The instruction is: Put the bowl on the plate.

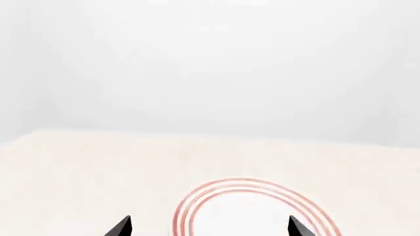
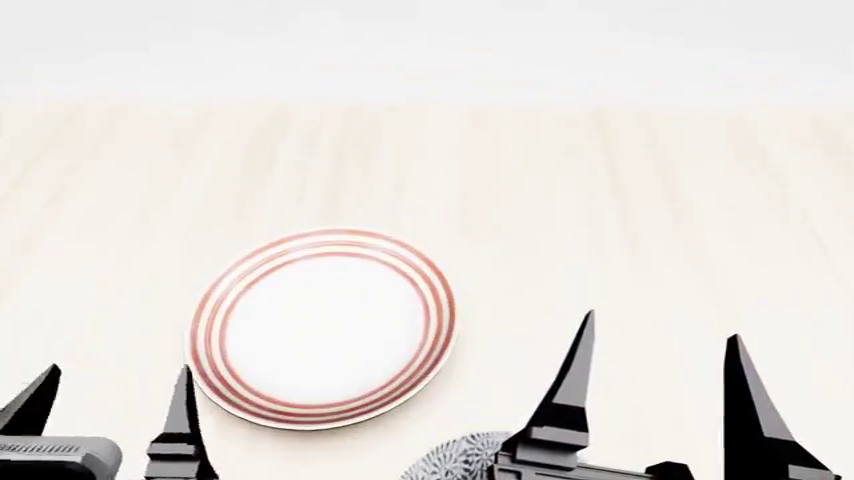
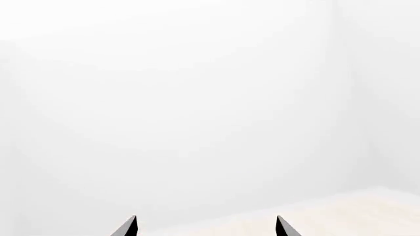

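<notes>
- Nearest us, our right gripper point(image 2: 659, 345) and left gripper point(image 2: 111, 385) both stand with jaws apart, holding nothing.
- We see the deep grey-blue floral ceramic bowl point(image 2: 454, 458) resting on the pale wooden tabletop point(image 2: 601, 200), partly hidden beneath the right gripper, just beside the plate.
- Our shallow white red-ringed plate point(image 2: 323, 325) lies bare; grasping, lifting and placing all remain, we judge.

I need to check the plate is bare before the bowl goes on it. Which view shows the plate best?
The head view: the whole plate shows from above, bare. The left wrist view catches only its far rim at a low angle; the right wrist view shows none of it.
</notes>
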Available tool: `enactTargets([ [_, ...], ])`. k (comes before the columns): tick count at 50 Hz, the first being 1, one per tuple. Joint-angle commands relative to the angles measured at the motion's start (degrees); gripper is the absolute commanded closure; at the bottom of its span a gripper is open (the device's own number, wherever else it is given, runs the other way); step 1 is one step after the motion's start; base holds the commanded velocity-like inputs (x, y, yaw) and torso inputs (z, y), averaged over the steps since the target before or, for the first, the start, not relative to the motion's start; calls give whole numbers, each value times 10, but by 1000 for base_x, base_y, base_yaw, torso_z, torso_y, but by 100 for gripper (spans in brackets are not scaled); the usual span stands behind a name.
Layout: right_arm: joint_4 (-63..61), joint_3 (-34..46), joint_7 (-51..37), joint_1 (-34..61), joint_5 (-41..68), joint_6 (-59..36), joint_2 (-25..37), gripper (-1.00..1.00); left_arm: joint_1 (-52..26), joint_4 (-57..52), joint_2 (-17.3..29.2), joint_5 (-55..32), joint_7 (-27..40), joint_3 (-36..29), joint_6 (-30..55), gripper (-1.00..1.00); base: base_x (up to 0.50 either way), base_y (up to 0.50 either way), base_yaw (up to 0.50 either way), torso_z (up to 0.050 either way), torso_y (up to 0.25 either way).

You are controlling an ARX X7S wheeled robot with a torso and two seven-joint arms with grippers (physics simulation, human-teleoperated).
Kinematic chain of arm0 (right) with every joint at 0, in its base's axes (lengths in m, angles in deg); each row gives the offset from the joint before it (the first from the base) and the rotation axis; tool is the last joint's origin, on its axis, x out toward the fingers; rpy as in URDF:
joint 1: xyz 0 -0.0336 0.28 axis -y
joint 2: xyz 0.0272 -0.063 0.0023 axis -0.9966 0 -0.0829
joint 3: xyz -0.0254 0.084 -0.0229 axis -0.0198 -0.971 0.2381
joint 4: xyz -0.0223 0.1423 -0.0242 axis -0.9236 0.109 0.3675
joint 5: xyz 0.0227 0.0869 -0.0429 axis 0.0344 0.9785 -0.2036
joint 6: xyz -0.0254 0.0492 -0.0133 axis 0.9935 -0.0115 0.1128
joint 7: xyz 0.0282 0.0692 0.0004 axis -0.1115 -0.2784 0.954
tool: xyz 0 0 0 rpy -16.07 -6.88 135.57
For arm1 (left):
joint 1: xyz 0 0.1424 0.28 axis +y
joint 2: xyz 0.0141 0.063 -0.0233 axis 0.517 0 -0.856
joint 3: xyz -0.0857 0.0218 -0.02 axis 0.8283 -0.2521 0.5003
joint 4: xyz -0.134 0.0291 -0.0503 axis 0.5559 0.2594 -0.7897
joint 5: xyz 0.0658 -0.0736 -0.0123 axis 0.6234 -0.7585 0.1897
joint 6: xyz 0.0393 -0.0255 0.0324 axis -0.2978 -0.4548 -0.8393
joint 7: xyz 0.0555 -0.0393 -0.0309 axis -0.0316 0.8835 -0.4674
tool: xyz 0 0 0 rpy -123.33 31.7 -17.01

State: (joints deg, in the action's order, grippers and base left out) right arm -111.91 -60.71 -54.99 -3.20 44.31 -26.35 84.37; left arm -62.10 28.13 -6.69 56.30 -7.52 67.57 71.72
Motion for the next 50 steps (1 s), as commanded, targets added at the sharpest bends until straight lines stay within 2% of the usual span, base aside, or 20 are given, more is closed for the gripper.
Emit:
enactTargets([
  [1,-14,-2,4,-3,-3,-1,1,-100,-41,47,-22,-92,-57,-36,143,-100,0,0,0,0,0],
  [6,-19,1,3,-5,0,-1,5,-100,-53,51,-36,-159,-77,-36,202,-100,0,0,0,0,0],
  [18,-28,7,-1,-7,5,0,13,-100,-90,70,-58,-272,-77,-17,297,-100,0,0,0,0,0],
  [35,-16,16,-4,-8,4,12,18,-100,-102,53,-60,-345,-29,-22,327,-100,0,0,0,0,0],
  [50,-17,20,-10,-8,9,12,24,-100,-129,107,-60,-398,37,-26,372,-100,0,0,0,0,0],
])
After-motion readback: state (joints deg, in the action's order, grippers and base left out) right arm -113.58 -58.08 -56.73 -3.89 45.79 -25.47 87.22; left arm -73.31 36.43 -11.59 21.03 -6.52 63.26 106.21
